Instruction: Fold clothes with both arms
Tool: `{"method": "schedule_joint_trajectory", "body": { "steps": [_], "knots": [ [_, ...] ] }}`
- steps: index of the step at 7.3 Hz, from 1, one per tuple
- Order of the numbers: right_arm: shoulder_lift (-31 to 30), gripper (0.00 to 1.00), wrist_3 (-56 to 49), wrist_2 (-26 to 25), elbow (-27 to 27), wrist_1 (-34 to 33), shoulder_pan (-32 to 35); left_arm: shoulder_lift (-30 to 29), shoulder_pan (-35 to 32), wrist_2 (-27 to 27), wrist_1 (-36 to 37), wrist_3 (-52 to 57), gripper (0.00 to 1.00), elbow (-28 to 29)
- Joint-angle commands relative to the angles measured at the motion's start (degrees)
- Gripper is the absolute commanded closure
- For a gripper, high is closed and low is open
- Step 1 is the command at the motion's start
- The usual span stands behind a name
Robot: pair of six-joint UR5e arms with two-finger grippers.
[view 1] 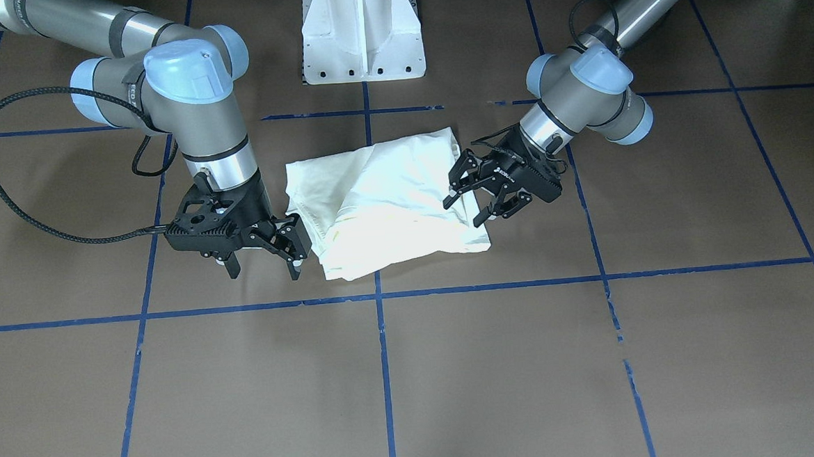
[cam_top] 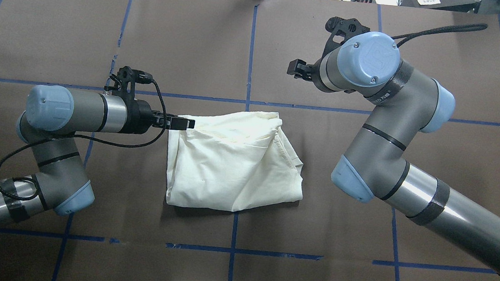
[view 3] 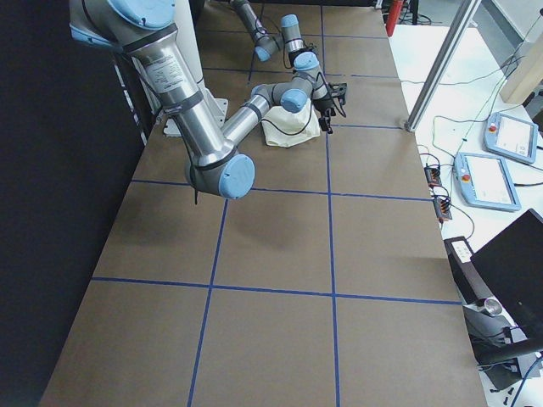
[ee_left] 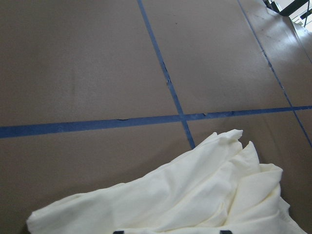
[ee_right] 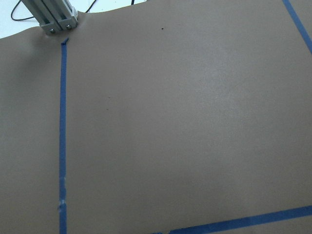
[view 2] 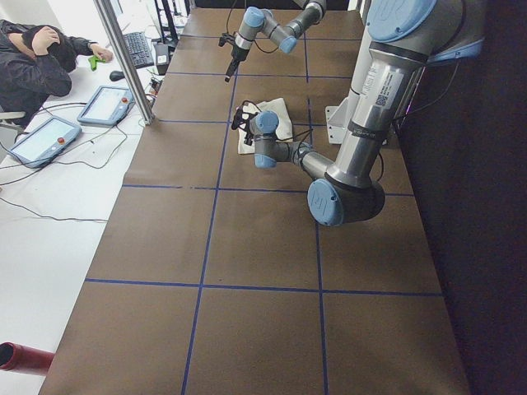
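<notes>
Neither gripper is carrying anything right now. The left gripper (view 1: 463, 211) is hanging with its jaws spread wide over one edge of the T-shirt (cam_top: 229, 166), and the right gripper (view 1: 264, 272) is sitting spread too, just beside the opposite edge. The shirt is lying mid-table (view 1: 525, 361) as a compact, slightly rumpled bundle, print hidden. I'm guessing the folding is mostly in, maybe a tidy-up remaining.
</notes>
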Motion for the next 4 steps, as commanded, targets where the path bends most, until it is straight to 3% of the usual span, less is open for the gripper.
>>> {"method": "schedule_joint_trajectory", "body": {
  "steps": [1, 4],
  "knots": [
    [0.0, 0.0, 0.0, 0.0, -0.03, 0.0, 0.0, 0.02, -0.1, 0.06, -1.61, 8.17, 0.36, 2.28],
    [-0.09, 0.0, 0.0, 0.0, -0.03, 0.0, 0.0, -0.16, 0.42, -0.03, -3.64, 8.92, 0.4, 4.13]
  ]
}}
